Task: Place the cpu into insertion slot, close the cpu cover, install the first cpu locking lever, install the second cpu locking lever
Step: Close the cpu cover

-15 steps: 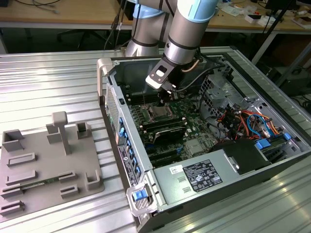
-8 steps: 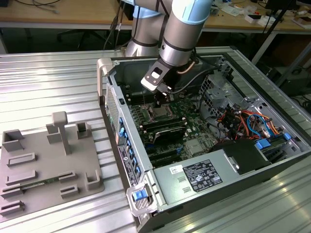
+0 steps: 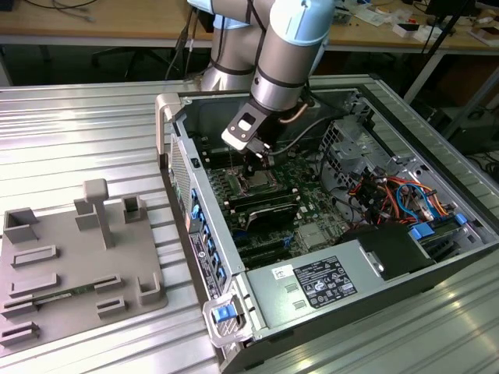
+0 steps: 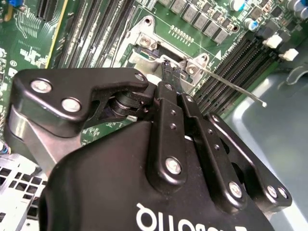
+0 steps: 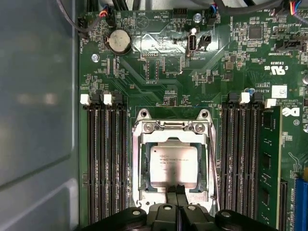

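Observation:
The cpu (image 5: pixel 173 163), a silvery square chip, lies in the insertion slot (image 5: pixel 139 163) on the green board. The cpu cover (image 5: pixel 174 134), a thin metal frame, lies flat around the chip. My gripper (image 5: pixel 176 191) is shut, its two black fingers (image 4: pixel 166 72) pressed together with nothing between them, tips at the slot's edge just over the cover's rim. A thin wire locking lever (image 4: pixel 231 84) juts free from beside the fingertips, out over the memory slots. In the exterior view the gripper (image 3: pixel 256 161) reaches down into the open computer case, just above the slot (image 3: pixel 257 184).
Long black memory slots (image 5: pixel 103 159) flank the socket on both sides (image 5: pixel 240 159). A grey power-supply box (image 3: pixel 312 284) and bundled cables (image 3: pixel 390 195) fill the case's near and right parts. A grey fixture plate (image 3: pixel 70 265) lies on the table at the exterior view's left.

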Motion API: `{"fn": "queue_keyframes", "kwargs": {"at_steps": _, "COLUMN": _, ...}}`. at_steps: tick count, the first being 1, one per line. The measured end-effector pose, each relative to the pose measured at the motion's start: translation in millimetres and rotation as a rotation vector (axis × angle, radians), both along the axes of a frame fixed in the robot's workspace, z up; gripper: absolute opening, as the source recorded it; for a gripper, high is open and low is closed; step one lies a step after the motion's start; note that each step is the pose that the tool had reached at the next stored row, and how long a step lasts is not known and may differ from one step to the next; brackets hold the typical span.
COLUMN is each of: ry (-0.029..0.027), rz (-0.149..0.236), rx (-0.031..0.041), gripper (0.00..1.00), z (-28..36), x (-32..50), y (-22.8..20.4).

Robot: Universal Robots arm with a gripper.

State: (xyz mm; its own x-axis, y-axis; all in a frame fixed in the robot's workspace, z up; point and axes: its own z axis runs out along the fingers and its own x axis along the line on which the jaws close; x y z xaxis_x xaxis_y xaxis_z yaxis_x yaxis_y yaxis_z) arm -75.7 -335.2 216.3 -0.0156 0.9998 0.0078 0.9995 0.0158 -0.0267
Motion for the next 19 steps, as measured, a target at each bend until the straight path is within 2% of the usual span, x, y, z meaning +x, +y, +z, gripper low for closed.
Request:
{"fn": "queue_keyframes", "kwargs": {"at_steps": 3, "ry": 0.0, "rz": 0.0, "rx": 0.0, "gripper": 0.11, "z": -6.0, "x": -0.1, "y": 0.0}}
{"fn": "queue_keyframes", "kwargs": {"at_steps": 6, "ry": 0.0, "rz": 0.0, "rx": -0.0002, "gripper": 0.11, "z": -8.5, "x": -0.1, "y": 0.0}}
{"fn": "queue_keyframes", "kwargs": {"at_steps": 16, "ry": 0.0, "rz": 0.001, "rx": -0.0003, "gripper": 0.11, "z": -10.3, "x": -0.1, "y": 0.0}}
{"fn": "queue_keyframes", "kwargs": {"at_steps": 19, "ry": -0.0001, "rz": 0.001, "rx": -0.0001, "gripper": 0.11, "z": -7.9, "x": -0.1, "y": 0.0}}
